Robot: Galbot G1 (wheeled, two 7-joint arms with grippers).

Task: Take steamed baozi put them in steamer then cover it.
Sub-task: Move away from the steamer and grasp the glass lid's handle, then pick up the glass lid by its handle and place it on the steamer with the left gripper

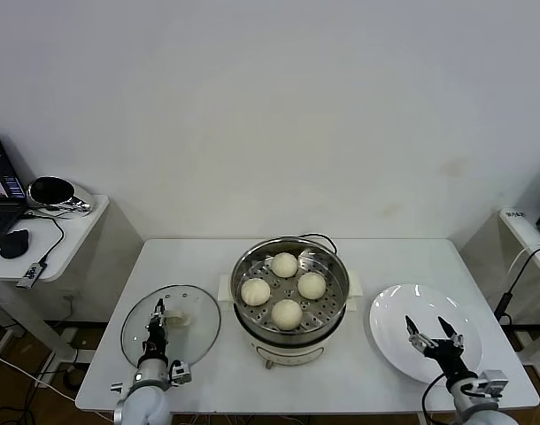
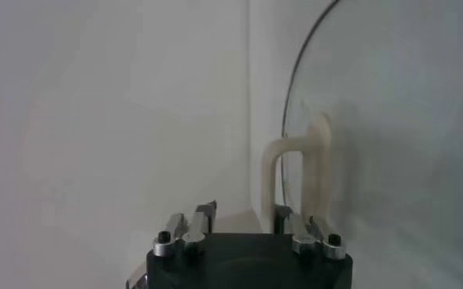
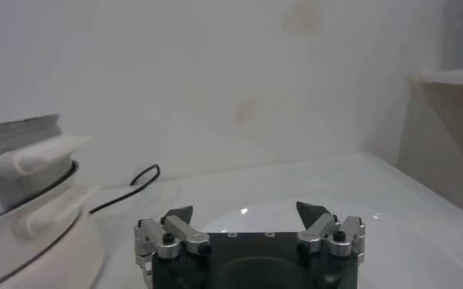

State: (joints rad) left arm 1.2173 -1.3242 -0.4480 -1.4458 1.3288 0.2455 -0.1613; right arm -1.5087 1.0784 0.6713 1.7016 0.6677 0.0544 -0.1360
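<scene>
From the head camera I have the white bench [image 1: 208, 257] in front of me with the steamer [image 1: 290, 297] at its middle. All 4 steamed baozi [image 1: 286, 313] sit on the perforated tray inside it, arranged in a loose diamond, none stacked. The steamer is uncovered.

The cover [image 1: 171, 324] lies flat on the bench to the left of the steamer, well apart from it, with its cream-white bar handle [image 1: 178, 319] up. My left pincer [image 1: 158, 329] is over the cover, right at that handle, with its fingers drawn in narrow. In the left wrist view the handle [image 2: 294, 177] stands just ahead of the left pincer [image 2: 243, 216], nearer 1 finger than the other; I can't tell whether the fingers [image 2: 203, 216] are actually pinching it or only beside it. The glass of the cover fills the side of that view behind the handle.

My right pincer [image 1: 432, 334] hovers over the white plate [image 1: 403, 314] on the right of the bench, fingers spread wide and holding nothing. The right wrist view shows the same spread fingers [image 3: 178, 215] above the plate, with the steamer's steel wall and cream side handle [image 3: 38, 157] off to one side and a black cable [image 3: 129, 188] trailing across the bench behind it.
</scene>
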